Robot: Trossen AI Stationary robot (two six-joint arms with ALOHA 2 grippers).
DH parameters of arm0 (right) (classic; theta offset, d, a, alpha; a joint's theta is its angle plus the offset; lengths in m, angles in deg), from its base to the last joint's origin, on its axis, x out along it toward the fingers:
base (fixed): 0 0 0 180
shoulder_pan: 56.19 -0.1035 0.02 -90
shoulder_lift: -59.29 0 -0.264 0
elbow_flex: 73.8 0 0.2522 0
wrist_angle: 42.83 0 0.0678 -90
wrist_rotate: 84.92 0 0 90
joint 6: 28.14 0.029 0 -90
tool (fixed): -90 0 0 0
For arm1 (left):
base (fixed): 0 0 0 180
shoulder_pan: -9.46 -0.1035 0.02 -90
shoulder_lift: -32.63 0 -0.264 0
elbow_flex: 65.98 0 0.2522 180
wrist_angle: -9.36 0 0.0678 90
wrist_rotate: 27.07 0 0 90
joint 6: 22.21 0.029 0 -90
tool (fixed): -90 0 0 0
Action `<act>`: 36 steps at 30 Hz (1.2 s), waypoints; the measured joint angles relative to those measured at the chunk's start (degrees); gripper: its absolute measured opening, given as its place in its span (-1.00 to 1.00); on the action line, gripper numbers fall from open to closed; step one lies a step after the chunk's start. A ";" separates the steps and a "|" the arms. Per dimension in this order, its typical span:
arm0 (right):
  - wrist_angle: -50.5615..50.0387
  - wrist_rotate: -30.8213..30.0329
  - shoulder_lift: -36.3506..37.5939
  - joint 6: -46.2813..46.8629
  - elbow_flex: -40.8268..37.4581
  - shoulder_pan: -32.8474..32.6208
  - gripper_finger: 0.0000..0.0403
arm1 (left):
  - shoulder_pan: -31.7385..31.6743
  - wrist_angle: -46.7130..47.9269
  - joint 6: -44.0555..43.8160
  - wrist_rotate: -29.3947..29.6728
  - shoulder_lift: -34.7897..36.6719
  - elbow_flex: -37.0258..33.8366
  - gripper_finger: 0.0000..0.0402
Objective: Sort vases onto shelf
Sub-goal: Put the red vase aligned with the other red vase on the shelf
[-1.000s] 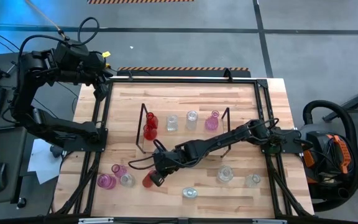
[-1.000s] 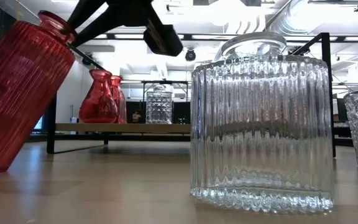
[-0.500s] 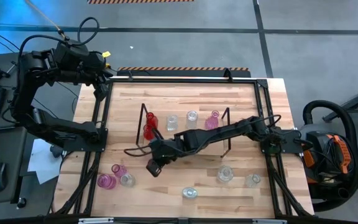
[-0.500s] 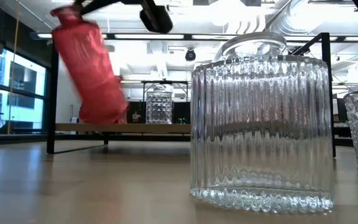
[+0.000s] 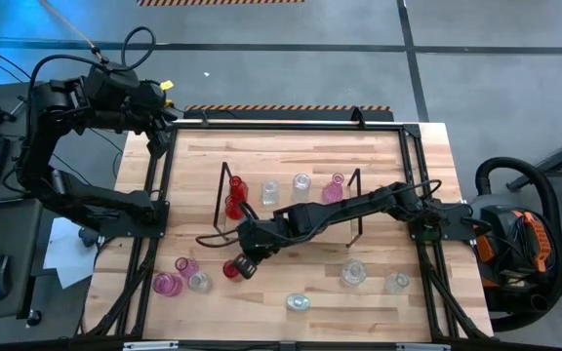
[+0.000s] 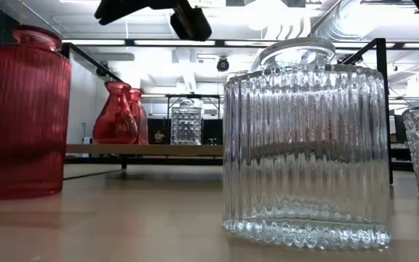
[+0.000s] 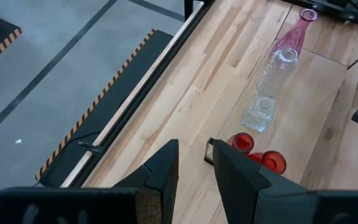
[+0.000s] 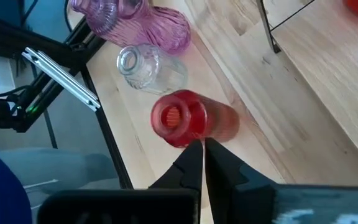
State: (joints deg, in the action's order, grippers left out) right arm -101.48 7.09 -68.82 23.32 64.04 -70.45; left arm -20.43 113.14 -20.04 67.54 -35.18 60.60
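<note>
A red ribbed vase point(image 5: 230, 269) stands upright on its base on the table, left of centre; the low view shows it too point(image 6: 24, 116). My right gripper point(image 5: 247, 261) hangs shut just above and beside its mouth point(image 8: 173, 117), apart from it in the low view point(image 6: 115, 9). The shelf point(image 5: 224, 180) behind carries two red vases point(image 5: 235, 198), two clear ones point(image 5: 270, 192) and a pink one point(image 5: 333, 188). My left gripper point(image 7: 194, 168) waits open and empty, raised over the table's far left corner.
Two pink vases point(image 5: 167, 284) and a clear one point(image 5: 199, 282) stand close to the left of the red vase. More clear vases sit near the front edge point(image 5: 299, 302) and to the right point(image 5: 353, 273) point(image 5: 397, 283). A black frame point(image 5: 154, 195) edges the table.
My right gripper had the red vase by its mouth, tilted with its base on the table, then raised it clear and swinging toward the shelf. The vase has since come out of the hold and stands upright on the table, a little farther back than before.
</note>
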 joint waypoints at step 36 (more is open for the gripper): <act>-16.07 -35.62 22.11 -11.00 5.26 1.22 -1.00 | 28.95 -32.26 -14.35 -27.45 17.15 -45.91 -0.55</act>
State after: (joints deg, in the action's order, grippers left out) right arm -117.56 -28.52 -46.71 12.33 69.30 -69.23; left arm 8.51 80.88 -34.40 40.09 -18.03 14.69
